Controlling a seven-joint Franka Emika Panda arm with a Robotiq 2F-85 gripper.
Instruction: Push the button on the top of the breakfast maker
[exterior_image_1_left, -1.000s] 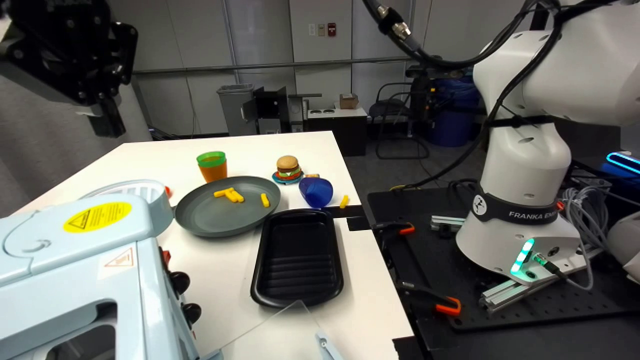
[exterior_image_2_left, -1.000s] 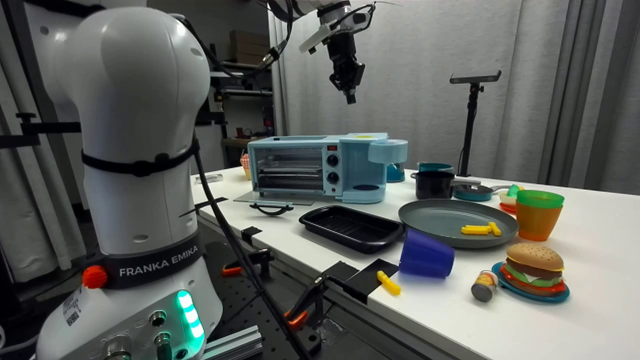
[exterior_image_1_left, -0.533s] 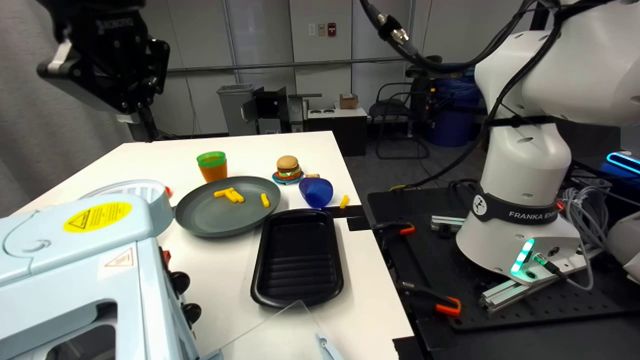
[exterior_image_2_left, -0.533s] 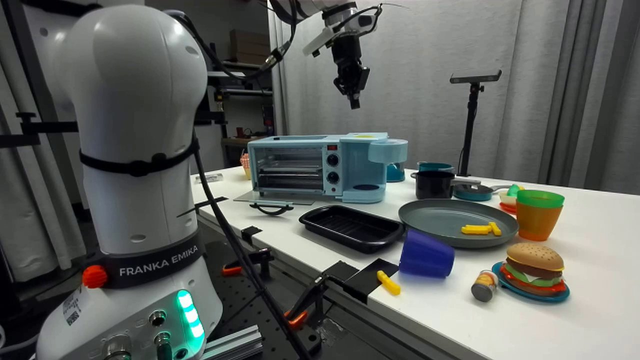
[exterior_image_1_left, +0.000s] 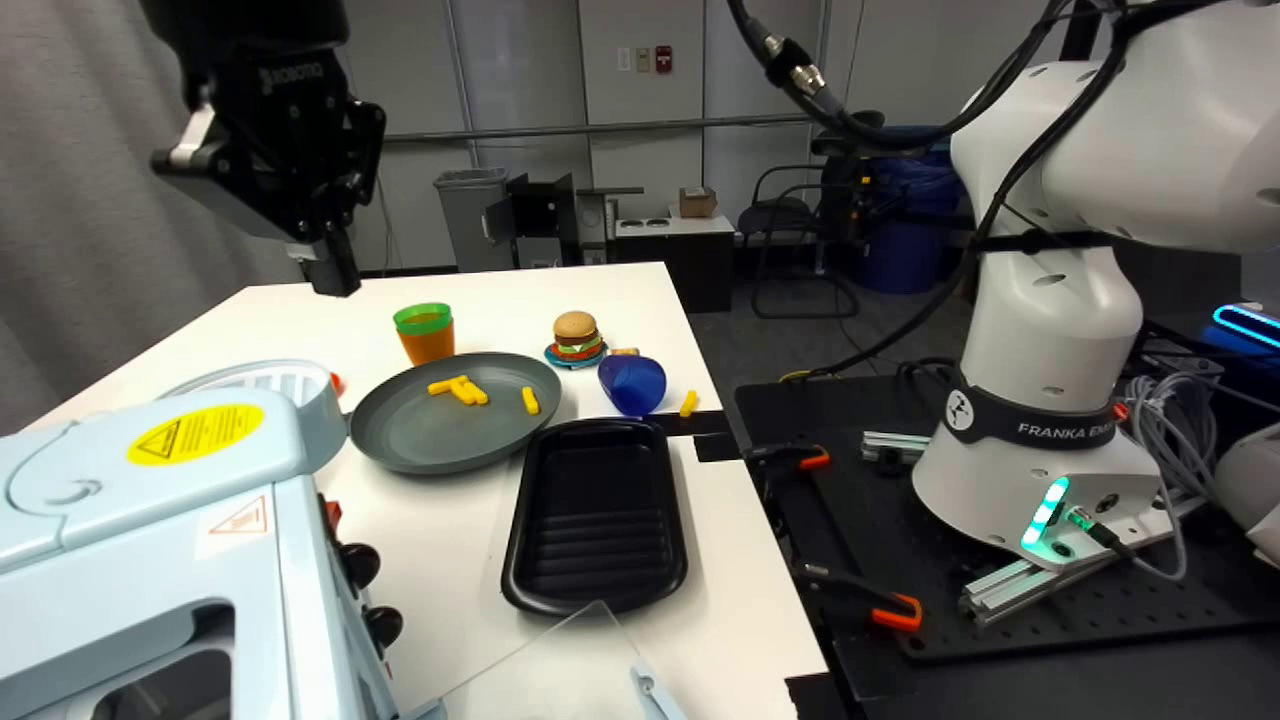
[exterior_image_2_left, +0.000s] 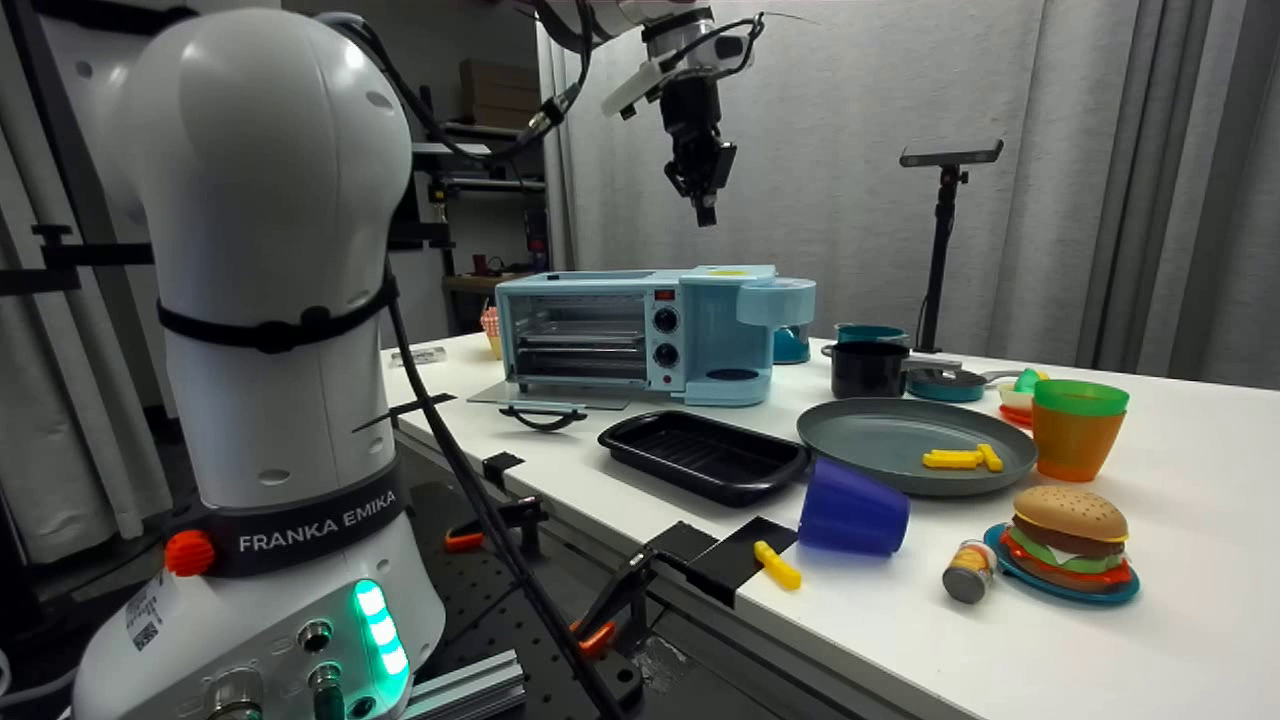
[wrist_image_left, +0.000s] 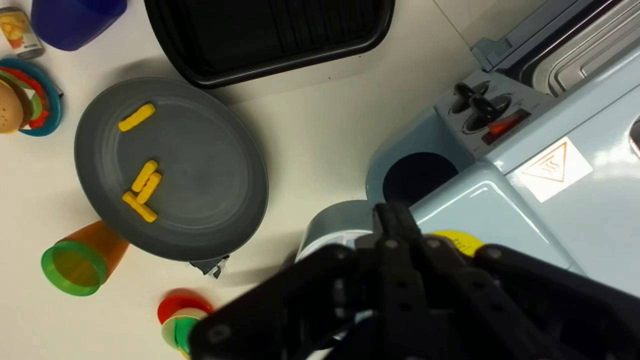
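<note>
Breakfast maker (exterior_image_2_left: 668, 338) stands on the bench (exterior_image_2_left: 1190, 500) near the griddle tray (exterior_image_2_left: 703, 452); the gripper (wrist_image_left: 395, 214), clenched and empty, hangs higher than its top, apparently at the approach step, so the next move should align over the button (not discernible) and descend.

The breakfast maker (wrist_image_left: 505, 205) looks glossy plastic, the frying pan (wrist_image_left: 187, 165) matt.

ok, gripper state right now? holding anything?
Gripper: closed, jaws together, nothing visible held.
</note>
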